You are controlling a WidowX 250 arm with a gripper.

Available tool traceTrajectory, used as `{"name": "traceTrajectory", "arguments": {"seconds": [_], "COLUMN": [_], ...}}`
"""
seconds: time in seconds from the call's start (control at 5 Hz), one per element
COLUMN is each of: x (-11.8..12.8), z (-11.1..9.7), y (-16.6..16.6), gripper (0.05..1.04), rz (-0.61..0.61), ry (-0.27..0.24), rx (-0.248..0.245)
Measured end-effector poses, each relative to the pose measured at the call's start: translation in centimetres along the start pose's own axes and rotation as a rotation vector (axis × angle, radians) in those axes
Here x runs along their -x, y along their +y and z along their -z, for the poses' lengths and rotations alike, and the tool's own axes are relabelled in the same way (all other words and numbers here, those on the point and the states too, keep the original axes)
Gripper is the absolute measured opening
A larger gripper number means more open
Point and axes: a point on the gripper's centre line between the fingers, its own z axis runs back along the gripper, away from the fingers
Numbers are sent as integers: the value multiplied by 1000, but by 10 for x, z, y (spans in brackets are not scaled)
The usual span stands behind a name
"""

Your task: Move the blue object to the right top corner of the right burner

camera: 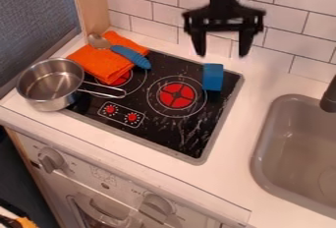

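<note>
The gripper [222, 50] hangs open in front of the tiled wall, its two fingers spread apart with nothing between them. Just below it in the view, a blue block [212, 77] stands on the black stovetop, apart from the fingers. The block is at the upper right of the right burner [177, 96], by the edge of its outer ring. The burner shows a red disc with a dark cross.
A metal pot [51, 85] sits at the stove's left, its handle over the stovetop. An orange cloth [105, 62] lies at the back left, with a blue-handled spoon [130, 56] on it. A grey sink [263, 151] is at the right, with a dark faucet [329, 97].
</note>
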Motion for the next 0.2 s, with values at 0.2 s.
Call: {"name": "traceTrajectory", "arguments": {"seconds": [0.2], "x": [1], "z": [-25], "y": [8], "gripper": [1000], "rz": [-1], "ry": [-31], "rx": [25]}}
